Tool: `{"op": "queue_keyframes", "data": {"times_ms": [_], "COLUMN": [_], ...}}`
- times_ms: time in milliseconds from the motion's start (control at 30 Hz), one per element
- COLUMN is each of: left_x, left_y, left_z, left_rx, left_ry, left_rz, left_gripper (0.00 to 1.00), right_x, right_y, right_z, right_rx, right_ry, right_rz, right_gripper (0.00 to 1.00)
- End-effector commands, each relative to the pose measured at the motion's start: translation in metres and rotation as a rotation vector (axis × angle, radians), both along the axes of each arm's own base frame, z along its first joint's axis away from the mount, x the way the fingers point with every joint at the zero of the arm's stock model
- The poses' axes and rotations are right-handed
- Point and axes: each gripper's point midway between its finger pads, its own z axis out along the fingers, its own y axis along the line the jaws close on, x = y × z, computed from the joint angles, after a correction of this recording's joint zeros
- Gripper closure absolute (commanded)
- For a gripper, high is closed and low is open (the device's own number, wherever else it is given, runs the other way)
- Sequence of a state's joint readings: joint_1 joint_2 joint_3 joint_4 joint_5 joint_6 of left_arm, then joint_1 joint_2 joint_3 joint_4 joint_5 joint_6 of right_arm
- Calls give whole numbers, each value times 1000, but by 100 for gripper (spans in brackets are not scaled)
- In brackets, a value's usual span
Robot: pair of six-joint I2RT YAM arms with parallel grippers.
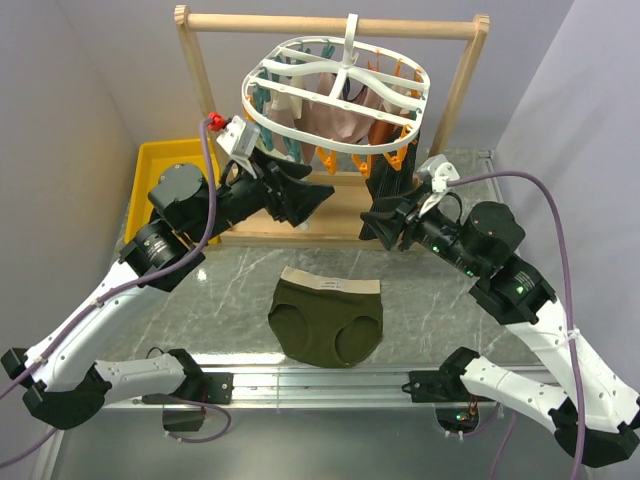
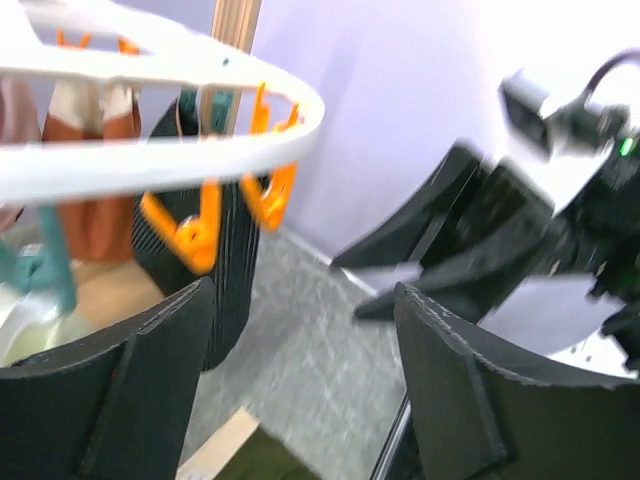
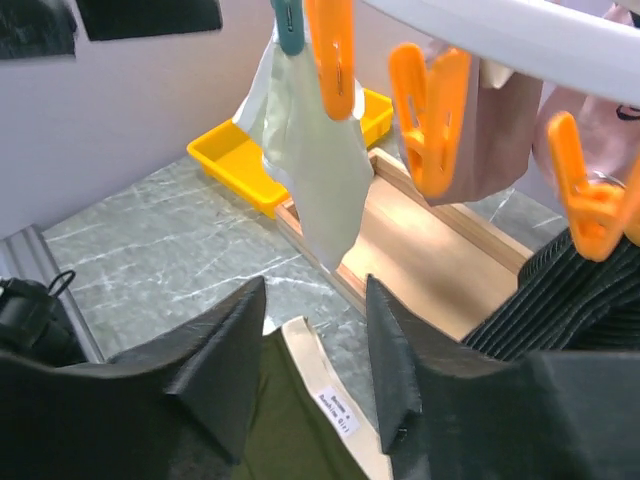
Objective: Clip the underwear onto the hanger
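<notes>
Olive-green underwear (image 1: 328, 322) is lying flat on the marble tabletop (image 1: 230, 290), about in the middle between the left and right edges and closer to the near edge. The beige waistband (image 1: 330, 282) faces the far edge and the leg holes face you. Nothing is touching it.

The white hanger (image 1: 347, 66) is up on the wooden frame (image 1: 330, 24) that stands toward the far edge. It already carries a pinkish garment (image 1: 335, 115), a black ribbed one (image 2: 225, 270) and a pale cloth (image 3: 320, 140). Plenty of orange clips (image 3: 430, 115) dangle from the ring.

Your left fingers (image 2: 140, 380) are raised under the left side of the hanger. They're spread wide with nothing between them.

Your right fingers (image 3: 215, 360) are up by the right side, next to the ribbed garment. They stand narrower, with a clear gap, and they hold nothing either. From that wrist view you can see the underwear's waistband and label down below them.

A yellow tray (image 1: 165, 160) sits at the far left corner.
</notes>
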State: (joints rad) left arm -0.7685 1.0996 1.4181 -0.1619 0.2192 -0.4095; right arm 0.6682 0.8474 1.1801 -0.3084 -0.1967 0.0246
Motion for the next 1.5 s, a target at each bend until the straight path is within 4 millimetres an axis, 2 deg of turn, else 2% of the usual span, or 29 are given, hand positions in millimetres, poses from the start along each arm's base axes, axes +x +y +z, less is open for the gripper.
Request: {"op": "queue_keyframes", "data": {"times_ms": [0,67,200,433,467,700,1067,1267,1467], "left_x": [11,13,30,34,37,43,54,58,59], "left_y": [10,5,10,8,7,6,-1,-3,-2], "left_z": [37,36,34,27,24,22,16,14,21], "left_rx": [-104,-106,-105,-84,-79,-69,-58,-70,-87], "left_ry": [23,44,94,111,116,106,117,125,109], "left_rz": [141,139,235,251,257,278,304,309,316], "left_gripper": [24,28,36,50,54,54,59,62,69], "right_x": [9,9,7,6,7,19,38,41,43], "right_y": [0,6,19,37,38,51,50,54,56], "right_z": [45,48,60,55,59,55,43,36,39], "right_rx": [92,98,111,131,146,143,106,88,96], "right_ry": [-97,-97,-167,-199,-219,-247,-286,-303,-304], "right_rz": [-65,-59,-47,-36,-37,-54,-138,-135,-132], "right_gripper": [51,53,56,59,59,54,50,50,49]}}
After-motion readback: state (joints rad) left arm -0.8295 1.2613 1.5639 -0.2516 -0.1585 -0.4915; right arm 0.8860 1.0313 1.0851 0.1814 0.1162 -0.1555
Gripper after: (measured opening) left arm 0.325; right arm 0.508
